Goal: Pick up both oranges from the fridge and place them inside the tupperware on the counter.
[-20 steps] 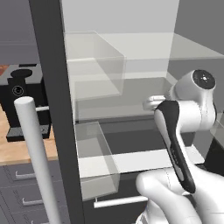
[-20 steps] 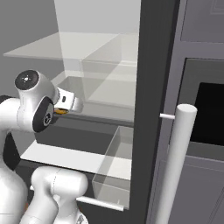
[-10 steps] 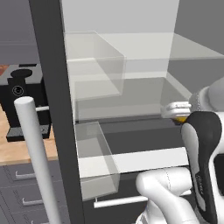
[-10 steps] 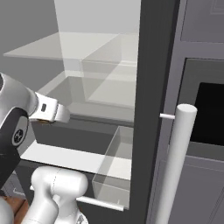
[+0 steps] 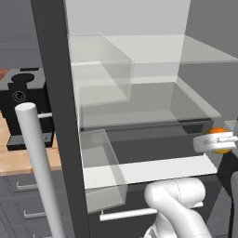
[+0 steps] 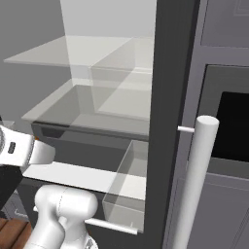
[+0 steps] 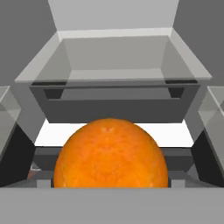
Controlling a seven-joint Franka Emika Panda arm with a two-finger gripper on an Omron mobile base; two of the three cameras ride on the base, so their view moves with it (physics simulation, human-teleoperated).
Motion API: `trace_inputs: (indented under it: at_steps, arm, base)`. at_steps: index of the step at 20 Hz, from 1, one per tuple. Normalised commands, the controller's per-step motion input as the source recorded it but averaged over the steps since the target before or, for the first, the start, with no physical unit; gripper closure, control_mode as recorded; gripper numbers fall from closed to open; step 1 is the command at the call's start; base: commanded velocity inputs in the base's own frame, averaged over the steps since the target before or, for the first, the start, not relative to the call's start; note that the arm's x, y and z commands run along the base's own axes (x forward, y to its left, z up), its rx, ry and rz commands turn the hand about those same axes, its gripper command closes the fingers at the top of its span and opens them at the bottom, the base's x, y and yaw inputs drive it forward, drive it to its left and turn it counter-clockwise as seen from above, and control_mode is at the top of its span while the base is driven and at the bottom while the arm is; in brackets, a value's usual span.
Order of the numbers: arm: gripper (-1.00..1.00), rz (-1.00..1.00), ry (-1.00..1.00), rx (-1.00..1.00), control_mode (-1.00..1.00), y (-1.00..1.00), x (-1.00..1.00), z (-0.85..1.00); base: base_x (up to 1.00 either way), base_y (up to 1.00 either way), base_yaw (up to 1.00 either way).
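At three o'clock of the fridge (image 5: pixel 56 93), my gripper (image 5: pixel 211 142) clenched an orange (image 7: pixel 110 153), drawn clear of the shelves since a moment before; next, the counter (image 5: pixel 23 160).

A round bright-orange fruit with a finely dimpled skin (image 7: pixel 110 154) sits between the jaws, close up against the hand camera; from the left base view the orange (image 5: pixel 219 140) shows at the right edge, outside the fridge. The tall fridge with dark grey frame, pale interior and clear glass shelves (image 7: pixel 113 94) stands open straight ahead of the jaws, beyond the orange.
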Motion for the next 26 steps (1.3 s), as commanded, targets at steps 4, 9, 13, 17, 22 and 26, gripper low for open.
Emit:
trace_inputs:
  at_steps: [4,9,13,17,22,26]
  arm:
    - [1.00,0.00,0.10,-0.03,-1.00,0.14,-0.90,-0.09]
    - [1.00,0.00,0.22,0.00,-1.00,0.07,0.55,0.00]
    - [1.00,0.00,0.07,0.02,-1.00,0.00,1.00,0.03]
    - [1.00,0.00,0.03,0.02,-1.00,-0.13,0.98,0.02]
    - [1.00,0.00,0.00,0.00,-1.00,-0.03,0.45,-0.04]
    - [1.00,0.00,0.01,0.00,-1.00,-0.08,0.13,-0.17]
  base:
    - [0.00,0.00,0.00]
    - [0.00,0.00,0.00]
    - [0.00,0.00,0.00]
    - [0.00,0.00,0.00]
    - [0.00,0.00,0.00]
    - [0.00,0.00,0.00]
